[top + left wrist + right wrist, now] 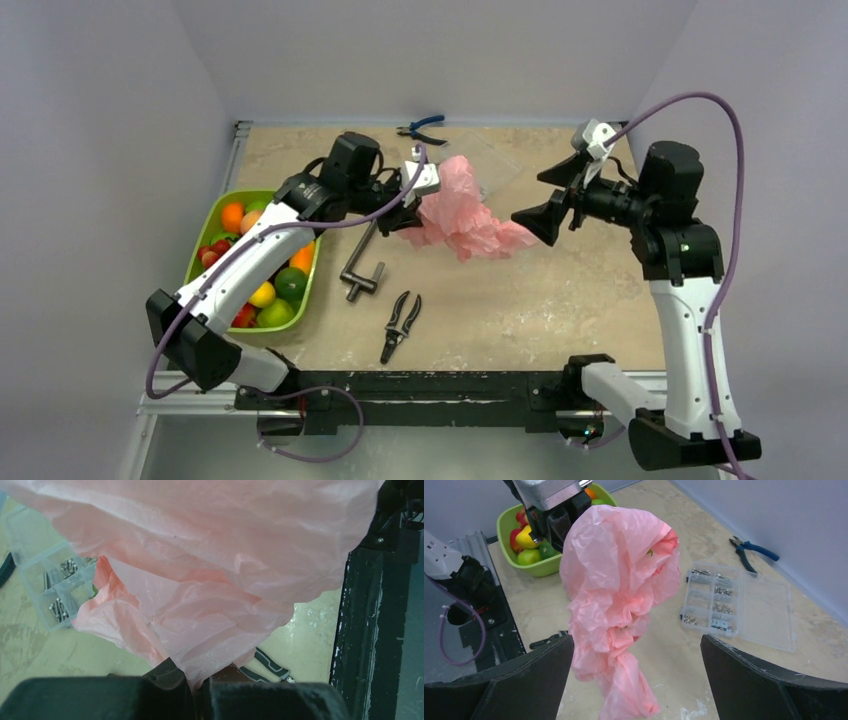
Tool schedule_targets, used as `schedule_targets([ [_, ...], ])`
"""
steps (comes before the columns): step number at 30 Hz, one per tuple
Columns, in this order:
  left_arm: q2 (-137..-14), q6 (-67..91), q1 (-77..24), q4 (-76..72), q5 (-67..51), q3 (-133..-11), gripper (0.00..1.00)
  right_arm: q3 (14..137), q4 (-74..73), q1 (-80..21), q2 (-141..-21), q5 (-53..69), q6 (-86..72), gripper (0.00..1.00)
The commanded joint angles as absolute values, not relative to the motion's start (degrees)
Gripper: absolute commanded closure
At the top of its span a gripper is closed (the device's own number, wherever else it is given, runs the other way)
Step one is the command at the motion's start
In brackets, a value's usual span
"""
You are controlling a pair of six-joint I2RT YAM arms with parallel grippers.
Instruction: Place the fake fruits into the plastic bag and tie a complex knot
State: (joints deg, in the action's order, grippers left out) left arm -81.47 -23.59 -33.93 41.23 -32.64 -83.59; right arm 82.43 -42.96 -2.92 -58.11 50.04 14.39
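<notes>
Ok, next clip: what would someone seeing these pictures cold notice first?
The crumpled pink plastic bag stands out, dangling over the middle of the table from the left gripper, which is shut on its film. The right gripper faces it from the right with its jaws wide open, holding nothing. At the table's left edge, the bright fake fruits fill a lime-green tray.

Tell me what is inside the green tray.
The green tray holds fake fruits: orange, red, yellow and green ones show at its far and near ends. The left arm crosses over its middle, so whatever lies beneath it cannot be seen.
</notes>
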Motion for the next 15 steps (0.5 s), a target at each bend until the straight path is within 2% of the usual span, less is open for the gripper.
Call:
schedule_targets([
  [1,-83.9,-25.7,-37.4,37.8,-33.7,-83.5,1.00,81.0,-42.3,-6.3,-63.7,51.1,14.7,0.01],
  [7,-89.1,-23.8,-40.1,36.1,-32.3,-87.2,1.00,81.5,-38.2,-15.3,-69.3,46.8,14.1,0.01],
  [10,-88.7,-23.5,-40.4,34.7,-32.7,-86.4,1.00,77.8,-32.9,-16.1,-68.9,43.5,10.5,0.03],
  [13,-86.9,-23.2,-40.3,34.1,-32.1,-84.6,1.00,75.6,-31.7,-16.1,-68.2,41.8,10.5,0.09],
  [15,-86.2,-22.9,-40.3,34.8,-31.7,-83.9,1.00,74.9,-32.7,-16.2,-67.4,43.7,10.4,0.06],
])
